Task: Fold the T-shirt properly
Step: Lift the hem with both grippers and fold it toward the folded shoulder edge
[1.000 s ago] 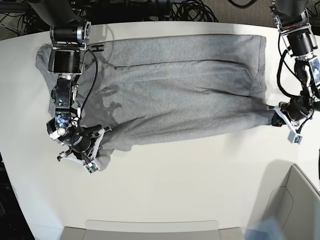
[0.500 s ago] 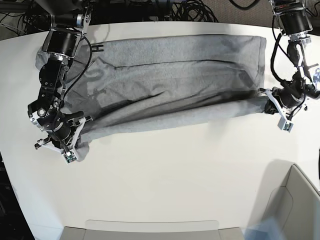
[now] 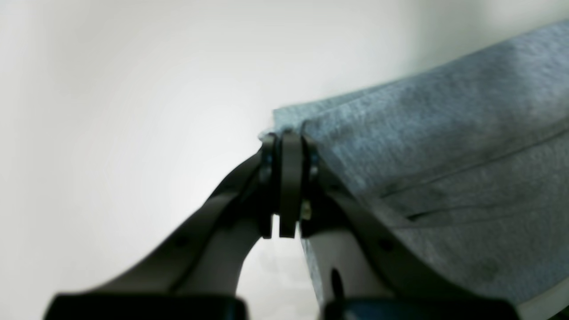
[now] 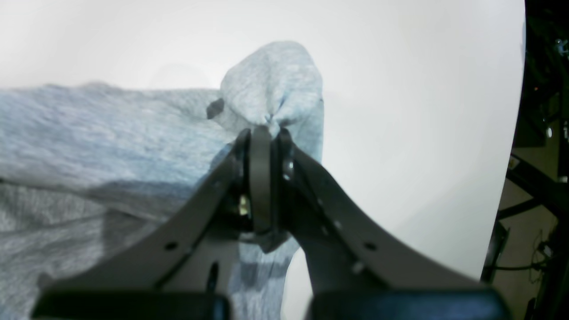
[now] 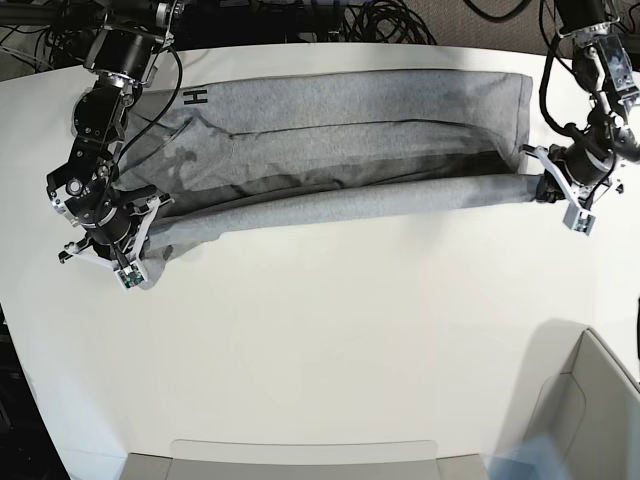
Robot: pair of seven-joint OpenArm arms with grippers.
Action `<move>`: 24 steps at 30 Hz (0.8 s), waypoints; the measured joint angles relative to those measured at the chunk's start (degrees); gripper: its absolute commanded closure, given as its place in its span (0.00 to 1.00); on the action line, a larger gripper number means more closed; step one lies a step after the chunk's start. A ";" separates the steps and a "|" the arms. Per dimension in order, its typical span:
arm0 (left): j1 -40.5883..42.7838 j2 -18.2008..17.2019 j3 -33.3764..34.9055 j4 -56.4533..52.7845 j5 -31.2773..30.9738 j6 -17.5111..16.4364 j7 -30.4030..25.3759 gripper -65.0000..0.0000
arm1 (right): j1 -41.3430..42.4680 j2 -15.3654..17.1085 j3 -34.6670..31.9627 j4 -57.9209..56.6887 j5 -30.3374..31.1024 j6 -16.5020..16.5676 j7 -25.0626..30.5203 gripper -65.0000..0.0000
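Observation:
The heather-grey T-shirt (image 5: 350, 130) lies spread across the back of the white table, its near edge lifted and rolled toward the back. A bit of black lettering (image 5: 195, 96) shows at its back left. My left gripper (image 5: 548, 187) is shut on the shirt's right corner (image 3: 400, 133); in the left wrist view (image 3: 286, 146) the jaws pinch the cloth edge. My right gripper (image 5: 140, 262) is shut on the left corner; in the right wrist view (image 4: 262, 133) a bunch of grey cloth (image 4: 275, 84) sticks out past the jaws.
The white table (image 5: 330, 340) stretches toward the front. A grey bin (image 5: 590, 410) stands at the front right, and a grey tray edge (image 5: 300, 455) runs along the front. Cables (image 5: 380, 20) lie behind the table.
Both grippers have moved toward the back of the table with the shirt's near edge, pulling it up over the rest of the shirt. The visible grey area has grown narrower front to back.

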 measured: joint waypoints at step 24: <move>13.60 3.28 -0.96 6.71 -0.04 -0.15 0.04 1.00 | -11.04 -0.50 4.09 10.97 0.02 0.00 -6.58 1.00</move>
